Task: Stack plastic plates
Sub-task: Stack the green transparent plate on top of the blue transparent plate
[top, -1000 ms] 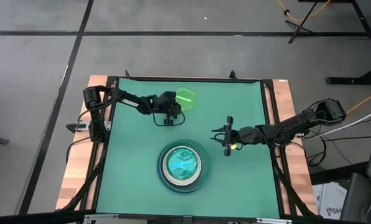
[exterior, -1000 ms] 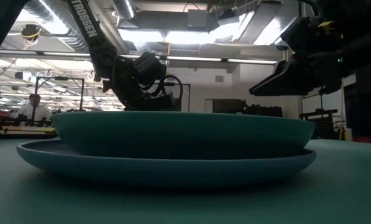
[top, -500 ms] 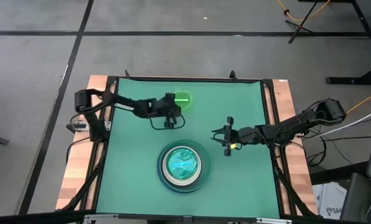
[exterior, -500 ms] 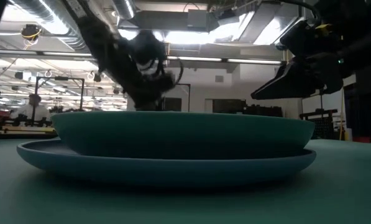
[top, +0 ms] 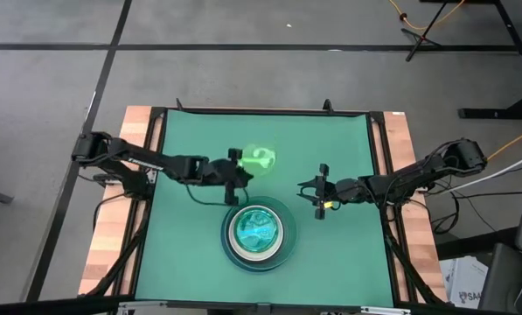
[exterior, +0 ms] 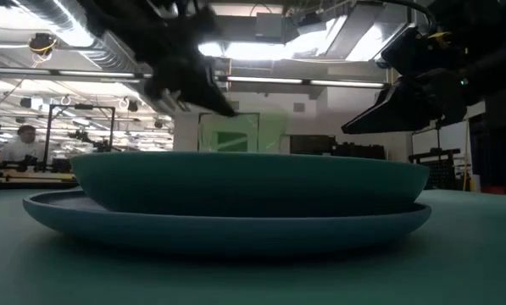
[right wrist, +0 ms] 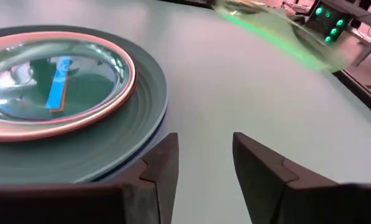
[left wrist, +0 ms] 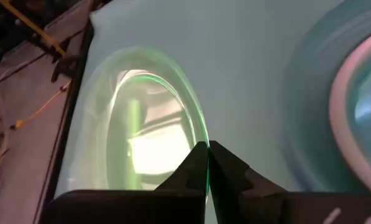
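A stack of plastic plates [top: 259, 232] sits near the table's middle, toward the near edge. Its base is a large light-blue plate [exterior: 236, 222] with a teal one [exterior: 244, 182] on it, and smaller translucent plates with an orange rim [right wrist: 120, 93] lie inside. My left gripper [top: 235, 170] is shut on a small translucent green plate [top: 260, 159], just to the far side of the stack and above the table. That green plate [exterior: 240, 134] also shows over the stack in the low view. My right gripper [top: 317, 192] hovers open to the right of the stack. My left gripper pinches the green plate's rim [left wrist: 202, 134] between its two fingers [left wrist: 232, 169], the rim running edge-on between them. The fingers come from the table's left side, roughly level. The plate is lifted clear of the table and tilted, reaching out beyond the fingertips.
The green mat [top: 348, 140] covers the table, with wooden edges [top: 409, 175] at the left and right. Cables run over the right edge [top: 457, 197]. Bare mat lies to the left, right and far side of the stack. A person [exterior: 19, 144] sits in the room beyond.
My left gripper has carried the green plate from the far part of the mat toward the near edge, closer to the stack. The plate has risen off the table and now shows above the stack in the low view. The right arm has kept still.
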Available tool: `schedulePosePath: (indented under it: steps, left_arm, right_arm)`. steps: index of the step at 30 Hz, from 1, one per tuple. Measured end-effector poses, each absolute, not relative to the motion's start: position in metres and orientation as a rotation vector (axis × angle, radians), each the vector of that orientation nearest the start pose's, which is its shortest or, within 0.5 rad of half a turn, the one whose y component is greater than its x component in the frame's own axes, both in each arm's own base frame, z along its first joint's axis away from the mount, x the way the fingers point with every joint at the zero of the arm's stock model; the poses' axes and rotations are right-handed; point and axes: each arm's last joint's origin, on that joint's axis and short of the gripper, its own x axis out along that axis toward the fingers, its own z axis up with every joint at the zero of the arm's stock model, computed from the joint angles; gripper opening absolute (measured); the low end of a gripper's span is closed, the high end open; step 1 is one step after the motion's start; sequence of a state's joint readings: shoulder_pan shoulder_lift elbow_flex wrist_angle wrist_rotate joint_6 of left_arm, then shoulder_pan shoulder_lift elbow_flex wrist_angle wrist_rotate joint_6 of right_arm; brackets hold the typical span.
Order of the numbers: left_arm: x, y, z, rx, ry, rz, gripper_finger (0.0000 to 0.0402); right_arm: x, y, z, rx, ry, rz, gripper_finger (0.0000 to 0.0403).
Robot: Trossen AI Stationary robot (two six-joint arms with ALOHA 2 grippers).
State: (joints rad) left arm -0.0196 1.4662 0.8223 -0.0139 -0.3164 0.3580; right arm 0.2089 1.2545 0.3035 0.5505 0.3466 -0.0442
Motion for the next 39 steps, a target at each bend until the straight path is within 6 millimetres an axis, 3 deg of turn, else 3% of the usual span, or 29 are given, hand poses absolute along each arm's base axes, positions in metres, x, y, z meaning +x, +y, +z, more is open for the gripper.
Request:
schedulePosePath:
  steps: [10,16,24,32,39]
  left_arm:
    - [0.289,-0.069,0.216,0.418,0.615,-0.01,0.0002]
    - [0.28,-0.102,0.218,0.356,0.565,-0.092,0.0002]
    - [0.271,-0.135,0.213,0.326,0.554,-0.093,0.0002]
    - [0.285,-0.174,0.219,0.363,0.588,-0.097,0.0002]
    - [0.294,-0.189,0.193,0.388,0.688,-0.123,0.0002]
  right_arm:
    - [0.214,0.035,0.153,-0.133,0.385,-0.131,0.0147]
    - [0.214,0.035,0.153,-0.136,0.386,-0.132,0.0147]
    - [0.214,0.035,0.153,-0.141,0.386,-0.141,0.0147]
    - [0.214,0.035,0.154,-0.139,0.378,-0.141,0.0147]
    - [0.214,0.036,0.154,-0.133,0.373,-0.119,0.0147]
